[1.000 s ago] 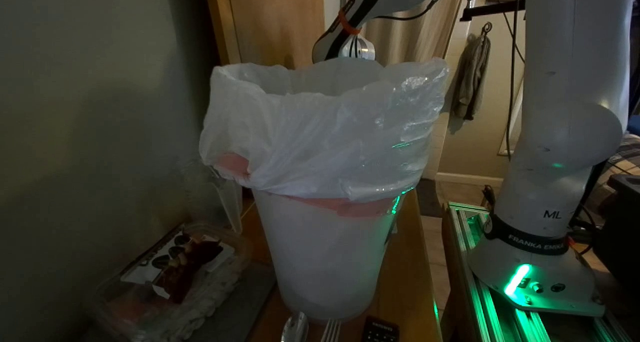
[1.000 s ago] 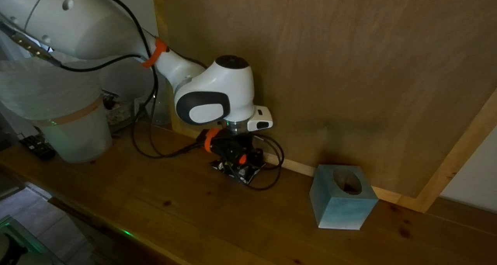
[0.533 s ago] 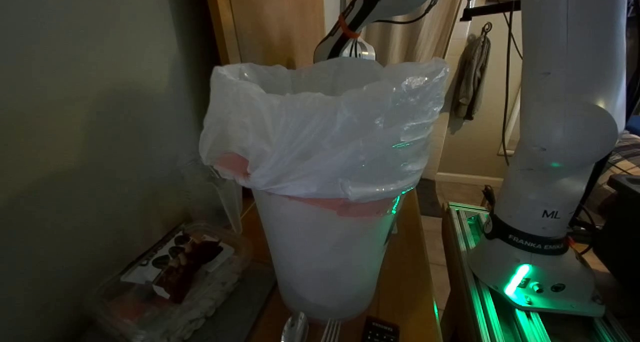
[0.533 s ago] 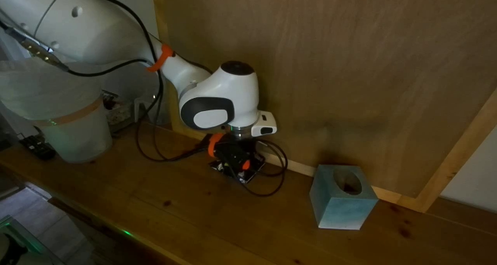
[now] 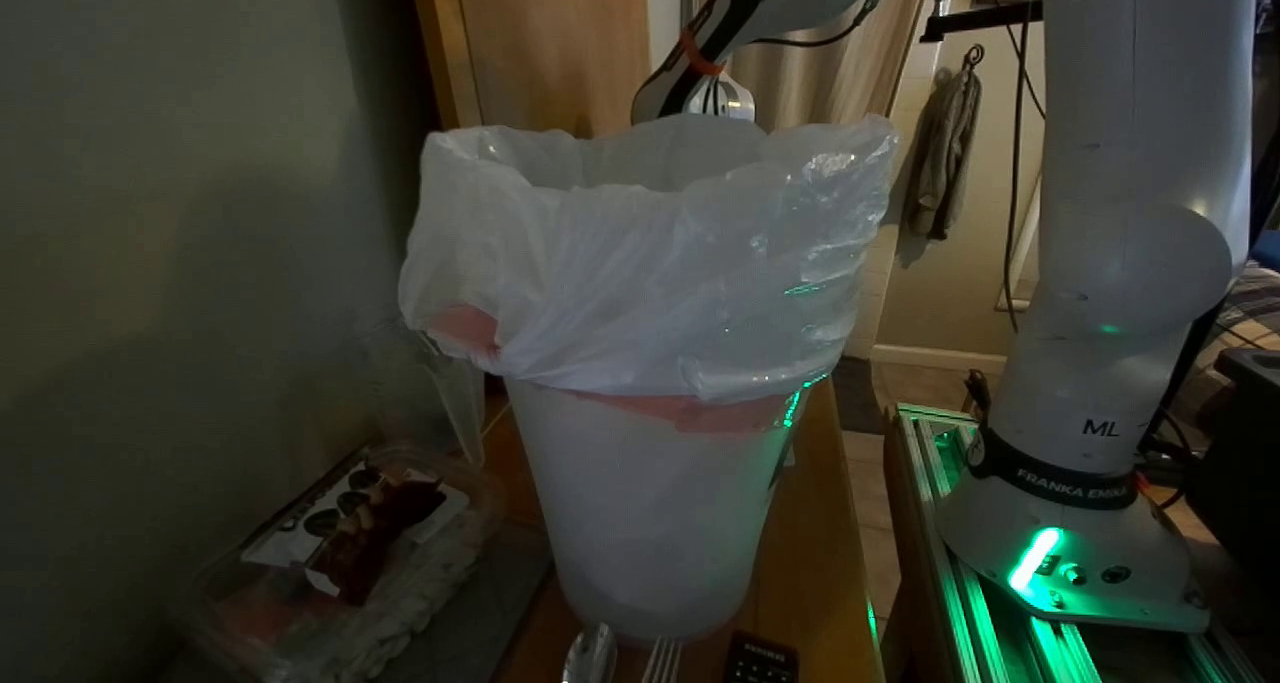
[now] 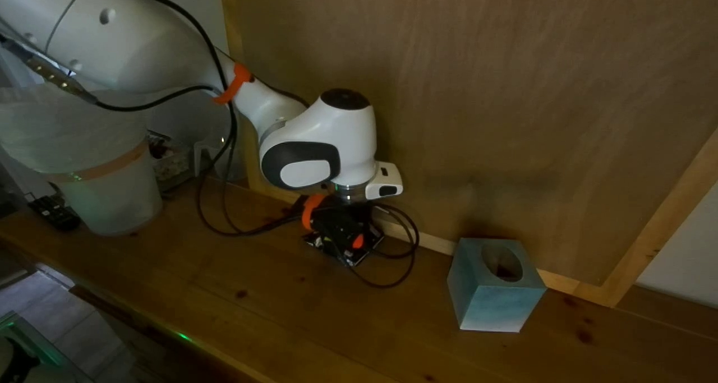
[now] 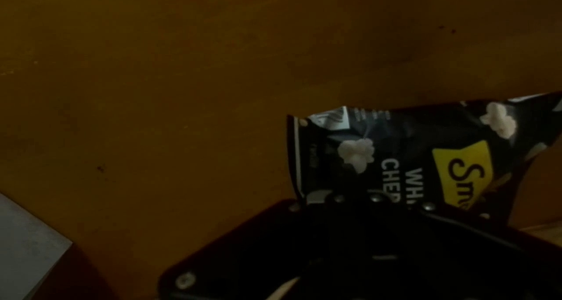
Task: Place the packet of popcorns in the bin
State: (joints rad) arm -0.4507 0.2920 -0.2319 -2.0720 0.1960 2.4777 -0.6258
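The packet of popcorns (image 7: pixel 395 142), dark with a yellow label and popcorn prints, lies close to the wooden surface. My gripper (image 7: pixel 355 199) reaches it from the lower side of the wrist view, fingers drawn together and shut over the packet's near edge. The exact pinch is dark and partly hidden. In an exterior view the packet (image 6: pixel 357 256) shows beneath the gripper, whose fingertips are concealed there. The white bin (image 5: pixel 640 503), lined with a translucent bag, stands upright well apart from the gripper. Its lining (image 6: pixel 73 130) is partly covered by the arm.
A teal box (image 6: pixel 496 299) with a round opening stands beyond the gripper, close to the wooden panel (image 6: pixel 477 119). Beside the bin are a clear plastic tray (image 5: pixel 450 573), a spoon (image 5: pixel 592 653), a fork (image 5: pixel 662 663) and a remote (image 5: pixel 760 661). Loose cables (image 6: pixel 412 259) loop around the gripper.
Over the last second the arm has come down slightly and shifted a little toward the teal box. The jaws have closed at the packet, while the bin has stayed in place.
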